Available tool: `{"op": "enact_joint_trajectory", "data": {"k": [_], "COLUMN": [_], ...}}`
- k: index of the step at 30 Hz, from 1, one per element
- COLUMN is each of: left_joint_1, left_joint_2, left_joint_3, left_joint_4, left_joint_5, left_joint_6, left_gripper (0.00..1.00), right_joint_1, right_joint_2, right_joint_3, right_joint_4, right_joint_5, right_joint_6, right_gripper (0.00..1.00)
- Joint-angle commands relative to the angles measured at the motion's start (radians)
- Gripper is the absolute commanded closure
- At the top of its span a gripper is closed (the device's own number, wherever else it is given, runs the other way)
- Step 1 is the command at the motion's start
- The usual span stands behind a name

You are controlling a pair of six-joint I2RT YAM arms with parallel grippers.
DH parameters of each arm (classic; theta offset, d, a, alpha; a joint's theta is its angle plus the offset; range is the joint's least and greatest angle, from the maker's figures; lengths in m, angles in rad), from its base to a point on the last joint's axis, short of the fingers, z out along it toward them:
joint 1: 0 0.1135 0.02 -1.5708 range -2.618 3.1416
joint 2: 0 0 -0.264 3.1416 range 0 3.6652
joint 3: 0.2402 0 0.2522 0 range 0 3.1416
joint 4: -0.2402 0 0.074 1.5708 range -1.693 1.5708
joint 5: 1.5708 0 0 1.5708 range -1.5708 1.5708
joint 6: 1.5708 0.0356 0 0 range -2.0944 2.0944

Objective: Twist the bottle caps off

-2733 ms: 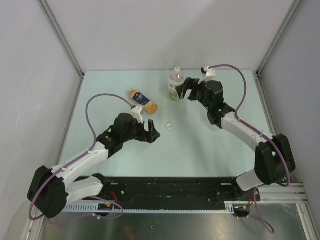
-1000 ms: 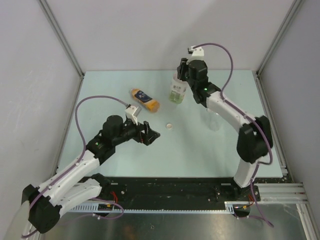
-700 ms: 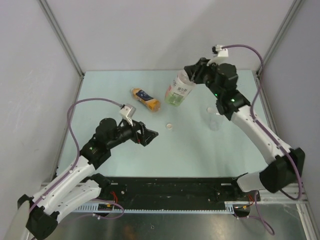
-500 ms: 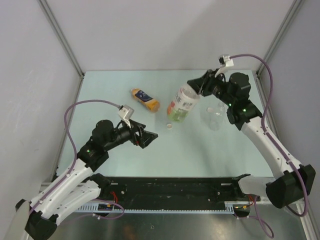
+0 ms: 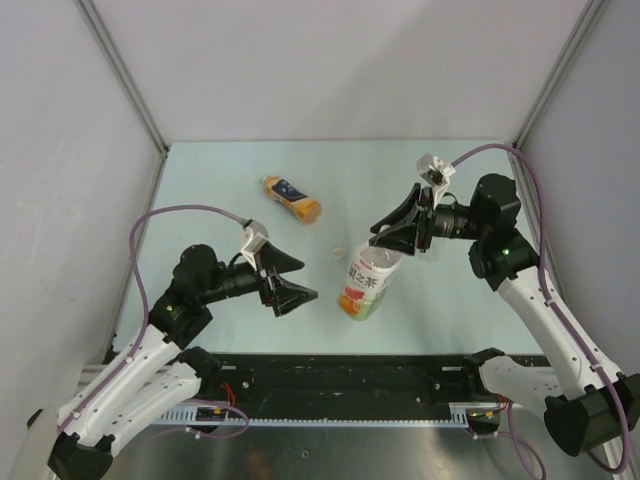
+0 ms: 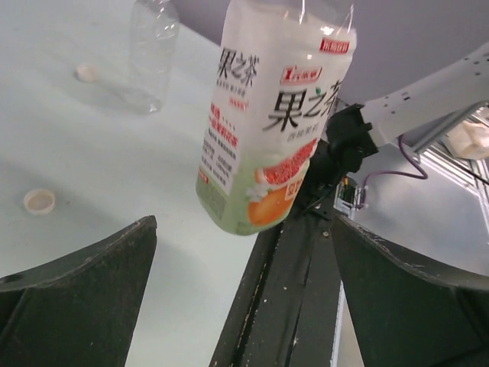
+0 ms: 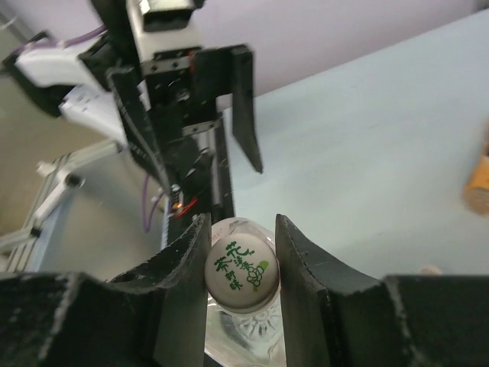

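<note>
Cap (image 7: 241, 275) is pinched by the nearly shut right gripper (image 5: 395, 235), the bottle (image 5: 368, 285) hung tilted near the table's middle. At its 9 o'clock the left gripper (image 5: 308, 280) is held wide open and empty. A clamp on the body is needed next, so the cap can be twisted.

You will find the tabletop (image 5: 220, 170) pale mint green. The raised bottle (image 5: 368, 284) carries a white label with black characters, a red badge and an orange fruit picture, over pale green contents. Its screw cap (image 7: 241, 274) is off-white with green print. The lying bottle (image 5: 290, 198) is orange with a blue label. The loose cap (image 5: 339, 252) is whitish. The clear bottle (image 6: 153, 50) is colourless. The left arm (image 5: 130, 360) and right arm (image 5: 540, 310) are white and black, jaws black, cables (image 5: 150, 225) purple.
</note>
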Motion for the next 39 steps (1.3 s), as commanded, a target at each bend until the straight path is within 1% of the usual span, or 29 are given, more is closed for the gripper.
{"op": "enact_joint_trajectory", "data": {"k": [1, 5, 9, 12, 14, 19, 23, 28, 39], "left_joint_1": [-0.002, -0.021, -0.062, -0.109, -0.138, -0.165, -0.176, -0.197, -0.259], "left_joint_2": [-0.012, -0.004, 0.016, 0.029, 0.031, 0.031, 0.042, 0.103, 0.248], "left_joint_3": [-0.022, -0.038, -0.029, -0.021, -0.019, -0.018, -0.022, -0.008, 0.06], "left_joint_4": [0.139, 0.179, 0.182, 0.182, 0.179, 0.151, 0.142, 0.134, 0.134], "left_joint_5": [0.128, 0.129, 0.076, 0.002, -0.076, -0.233, -0.303, -0.336, -0.297], "left_joint_6": [-0.002, -0.009, -0.007, 0.004, 0.016, 0.064, 0.093, 0.133, 0.209], "left_gripper": [0.0, 0.0, 0.01, 0.0, 0.0, 0.01, 0.01, 0.0, 0.01], "right_joint_1": [-0.005, -0.006, -0.005, -0.005, -0.005, 0.002, 0.021, 0.035, 0.063], "right_joint_2": [-0.013, -0.013, -0.006, 0.012, 0.021, 0.034, 0.03, 0.036, 0.059], "right_joint_3": [-0.006, -0.007, -0.006, -0.007, -0.006, -0.006, -0.007, -0.006, -0.007], "right_joint_4": [0.072, 0.079, 0.094, 0.116, 0.123, 0.128, 0.12, 0.105, 0.107], "right_joint_5": [-0.25, -0.237, -0.12, 0.013, 0.09, 0.186, 0.242, 0.299, 0.315], "right_joint_6": [-0.035, -0.02, 0.021, 0.087, 0.132, 0.208, 0.222, 0.238, 0.25], "right_gripper": [1.0, 1.0, 1.0, 1.0, 1.0, 1.0, 1.0, 1.0, 1.0]}}
